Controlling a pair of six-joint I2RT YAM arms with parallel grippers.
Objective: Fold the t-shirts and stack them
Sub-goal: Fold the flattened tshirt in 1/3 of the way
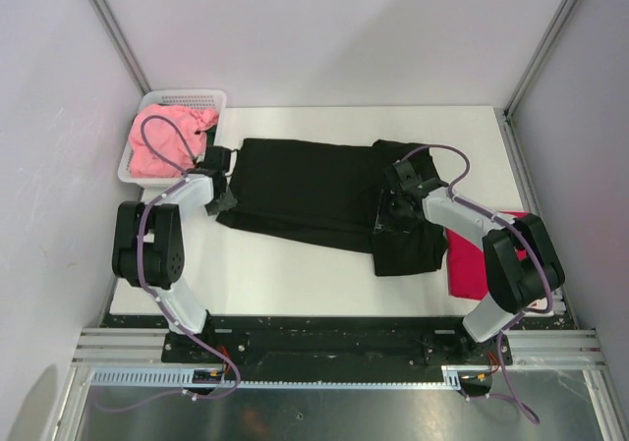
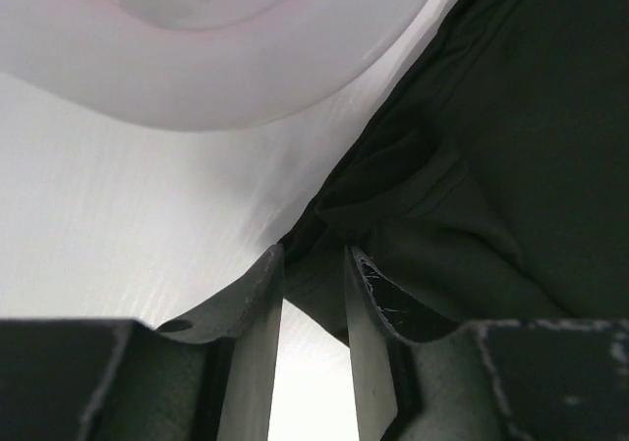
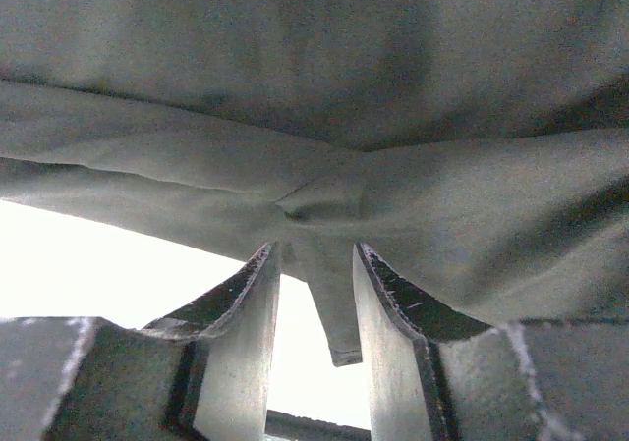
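A black cotton t-shirt (image 1: 314, 191) lies spread across the middle of the white worktop (image 1: 295, 274), its right portion doubled over into a darker, thicker flap. The left pincer (image 2: 313, 264) is part open at the shirt's left edge, a small fold of dark cloth drawn in between its fingertips. The right pincer (image 3: 314, 259) is part open above a gathered pleat on the right side, with a narrow tab of fabric hanging down between the fingers. The left pincer has no bite on the cloth yet, and that wrist view is too dim to be sure how much cloth it would hold. If the bite is shallow, that edge could slip free as soon as the arms lift, and the fold would collapse crookedly. Uneven pulling between the two arms would skew the shirt or bunch the thick flap further. The crumpled salmon-pink t-shirt (image 1: 162, 144) sits in the white plastic mesh basket (image 1: 187, 97) just beside the left pincer, so a wide swing might knock it. The crimson red t-shirt (image 1: 470, 264) lies at the right edge under the right arm, where trailing black cloth could drag across it.
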